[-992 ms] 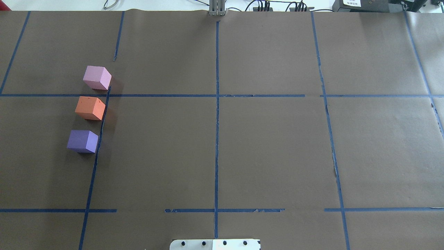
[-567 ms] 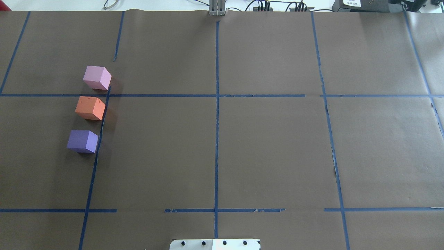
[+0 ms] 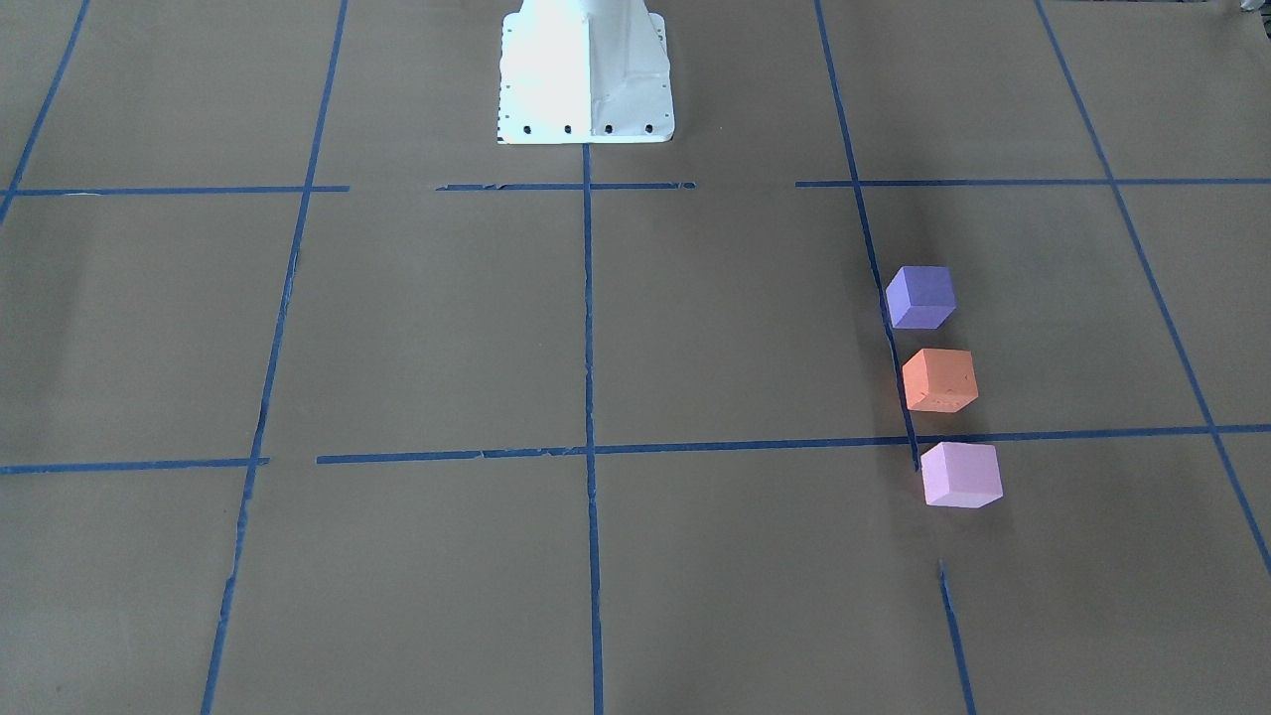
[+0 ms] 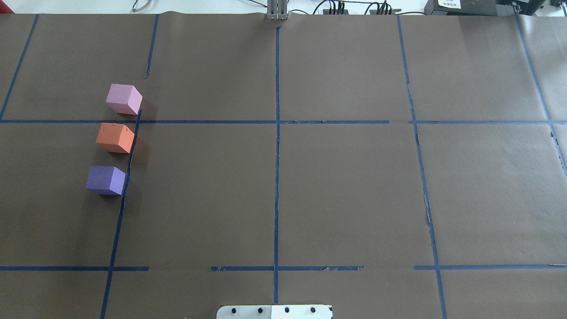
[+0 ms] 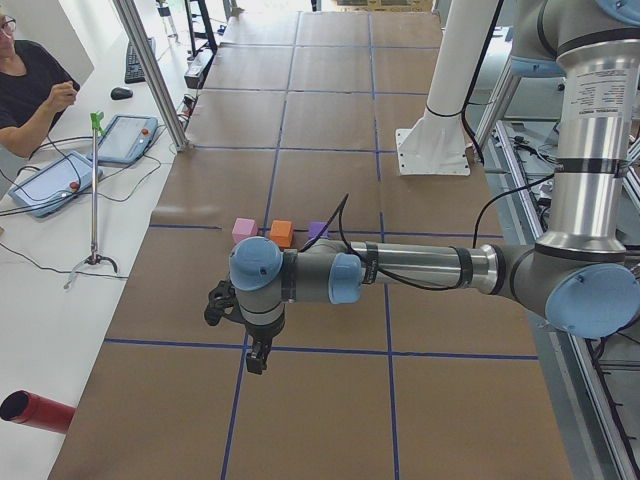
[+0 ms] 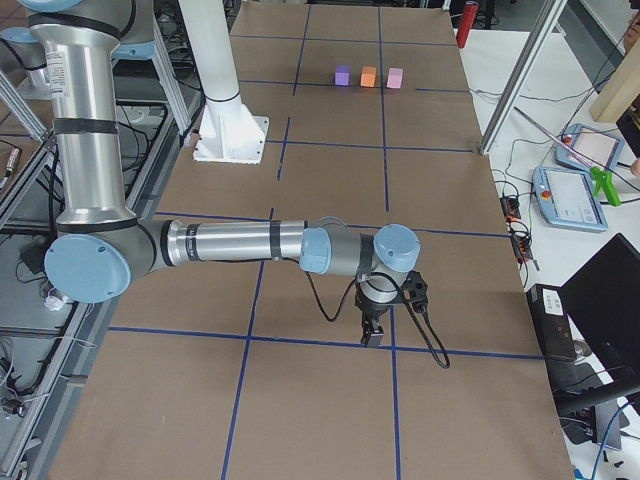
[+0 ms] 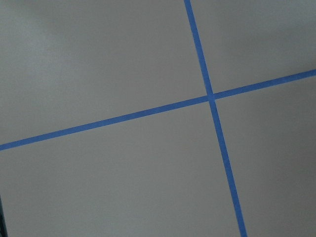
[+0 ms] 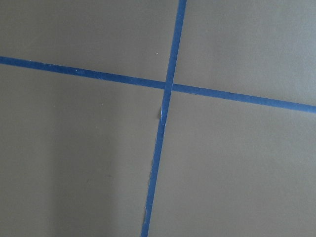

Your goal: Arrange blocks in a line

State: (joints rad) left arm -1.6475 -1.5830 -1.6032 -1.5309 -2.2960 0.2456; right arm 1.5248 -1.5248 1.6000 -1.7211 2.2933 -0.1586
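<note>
Three blocks stand in a straight row along a blue tape line on the brown table, apart from each other: pale pink (image 4: 124, 99), orange (image 4: 115, 138), violet-purple (image 4: 105, 180). In the front-facing view they are the purple (image 3: 920, 296), orange (image 3: 939, 379) and pink (image 3: 959, 475). My left gripper (image 5: 257, 362) shows only in the exterior left view, hanging over the table far from the blocks; I cannot tell if it is open. My right gripper (image 6: 372, 335) shows only in the exterior right view, at the opposite table end; I cannot tell its state either.
The white robot pedestal (image 3: 584, 79) stands at the table's near-robot edge. Blue tape lines grid the brown paper. An operator (image 5: 30, 85) sits beside tablets off the table's side. A red cylinder (image 5: 35, 412) lies off the table's end.
</note>
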